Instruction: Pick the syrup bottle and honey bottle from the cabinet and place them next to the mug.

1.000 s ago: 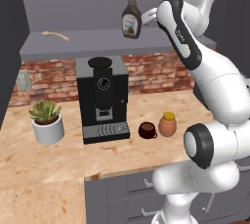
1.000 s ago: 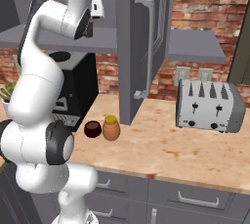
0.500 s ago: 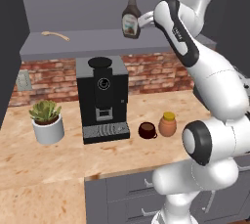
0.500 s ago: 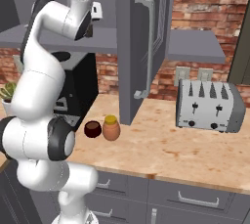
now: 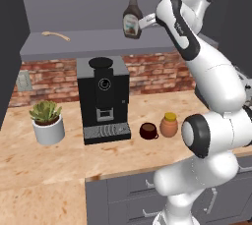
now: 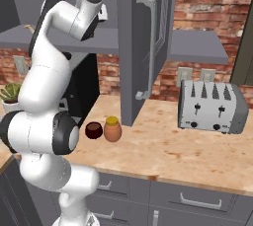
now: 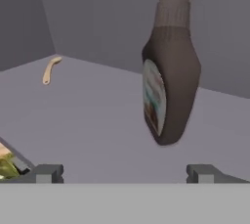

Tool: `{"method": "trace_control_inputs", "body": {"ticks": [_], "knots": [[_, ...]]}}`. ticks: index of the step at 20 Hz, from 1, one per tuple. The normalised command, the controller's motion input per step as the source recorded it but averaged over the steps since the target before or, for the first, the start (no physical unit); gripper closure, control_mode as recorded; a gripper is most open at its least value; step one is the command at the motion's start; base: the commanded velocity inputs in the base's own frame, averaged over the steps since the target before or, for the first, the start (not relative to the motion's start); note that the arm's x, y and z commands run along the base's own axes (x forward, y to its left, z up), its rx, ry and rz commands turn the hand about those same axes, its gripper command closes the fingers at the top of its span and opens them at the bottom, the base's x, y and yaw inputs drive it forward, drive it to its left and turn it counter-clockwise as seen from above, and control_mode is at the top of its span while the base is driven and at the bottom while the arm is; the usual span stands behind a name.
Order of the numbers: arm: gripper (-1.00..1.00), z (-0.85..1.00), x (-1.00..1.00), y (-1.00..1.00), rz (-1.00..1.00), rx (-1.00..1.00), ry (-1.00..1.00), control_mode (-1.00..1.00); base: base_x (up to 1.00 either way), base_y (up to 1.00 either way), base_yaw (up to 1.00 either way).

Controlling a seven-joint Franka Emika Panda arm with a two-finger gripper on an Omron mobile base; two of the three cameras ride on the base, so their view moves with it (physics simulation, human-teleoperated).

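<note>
Gripper (image 7: 124, 173) wide open, empty, lined up for syrup bottle (image 7: 168, 78) at one o'clock on cabinet (image 7: 88, 120); honey bottle (image 5: 169, 125) parked by mug (image 5: 148, 130).

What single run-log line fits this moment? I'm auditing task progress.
phase: reaching | hand: open, empty | syrup bottle: on cabinet shelf | honey bottle: beside mug

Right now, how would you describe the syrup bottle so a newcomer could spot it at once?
Find the grey cabinet shelf above the black coffee machine. The syrup bottle stands on it, toward its right end, beside the open gripper. It is dark brown with a black cap and pale oval label, unlike the small tan piece lying farther left.
</note>
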Motion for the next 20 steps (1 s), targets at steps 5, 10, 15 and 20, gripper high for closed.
{"method": "trace_control_inputs", "body": {"ticks": [5,10,15,20], "knots": [[-1.00,0.00,0.12,-0.26,0.07,0.00,0.00,-1.00,0.00,0.00,0.00],[-1.00,0.00,0.02,-0.05,0.01,0.00,0.00,-1.00,0.00,0.00,0.00],[-1.00,0.00,0.26,0.05,0.00,0.00,0.00,-1.00,0.00,0.00,0.00],[-1.00,0.00,0.35,0.17,0.00,0.00,0.00,-1.00,0.00,0.00,0.00]]}}
